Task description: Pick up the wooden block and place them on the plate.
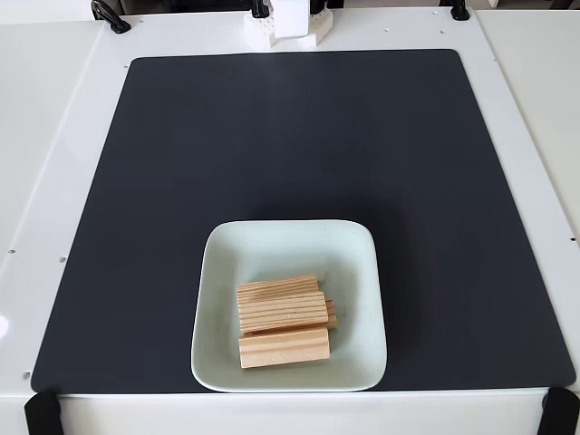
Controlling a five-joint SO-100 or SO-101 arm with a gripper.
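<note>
Blocks [282, 321] all lying stacked in the plate [355, 237], we're judging placing done, arm base [288, 25] parked far behind, gripper state untellable, nothing left to grab.

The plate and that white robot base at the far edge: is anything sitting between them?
No. In the fixed view, just bare black mat lies between the plate and the white base.
</note>
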